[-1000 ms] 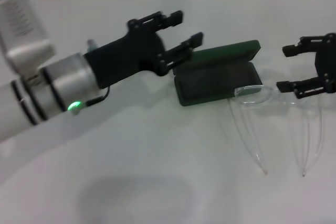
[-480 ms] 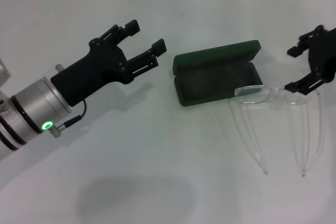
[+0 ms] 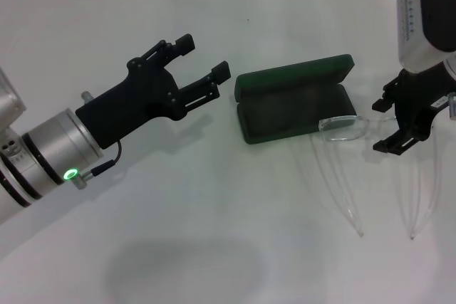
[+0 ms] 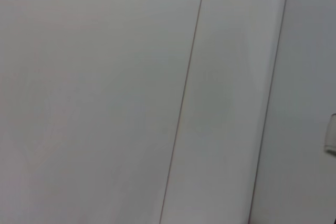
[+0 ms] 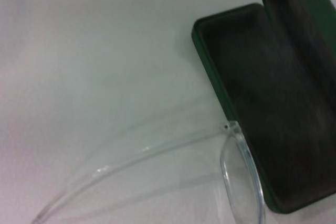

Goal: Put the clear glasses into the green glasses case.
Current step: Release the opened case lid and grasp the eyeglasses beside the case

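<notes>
Case position noted first: the green glasses case (image 3: 293,97) lies open on the white worktop (image 3: 214,211), lid back, dark lining exposed and holding nothing. Clear glasses (image 3: 370,154) lie on the worktop just beside the case's near right corner, one lens end touching or all but touching its rim; temple arms are unfolded and run away from the case toward the robot, so the long axis of the front runs rightward from the case. Right claw (image 3: 388,124) hangs released directly over the middle of that front, clearly the nearer arm. Left claw (image 3: 203,58), also released, hovers off the opposite short end of the case, holding nothing. Judgement: pickup falls to the right arm.
</notes>
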